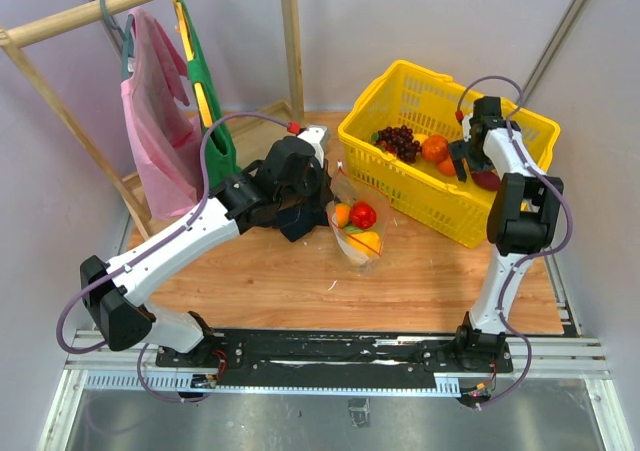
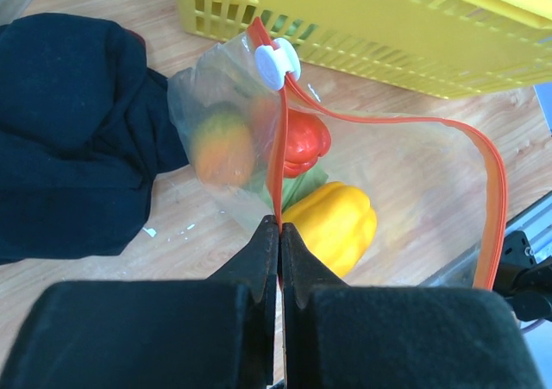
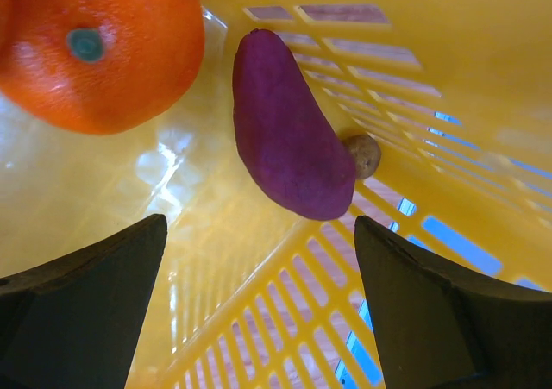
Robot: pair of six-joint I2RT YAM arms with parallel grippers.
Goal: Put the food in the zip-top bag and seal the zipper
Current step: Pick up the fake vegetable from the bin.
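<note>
The clear zip-top bag (image 1: 356, 229) lies on the wooden table, its mouth open. In it are a yellow bell pepper (image 2: 335, 223), a red tomato (image 2: 304, 141) and an orange-green fruit (image 2: 220, 143). My left gripper (image 2: 280, 227) is shut on the orange-red zipper strip (image 2: 276, 160), just below the white slider (image 2: 277, 64). In the top view the left gripper (image 1: 325, 191) is at the bag's left side. My right gripper (image 3: 259, 234) is open and empty inside the basket, above a purple eggplant (image 3: 289, 134) and beside an orange (image 3: 95, 48).
The yellow basket (image 1: 400, 79) stands at the back right and holds dark grapes (image 1: 398, 141) and other fruit. A dark cloth (image 2: 69, 139) lies left of the bag. A wooden rack with a pink garment (image 1: 155, 121) and a green one stands at the back left.
</note>
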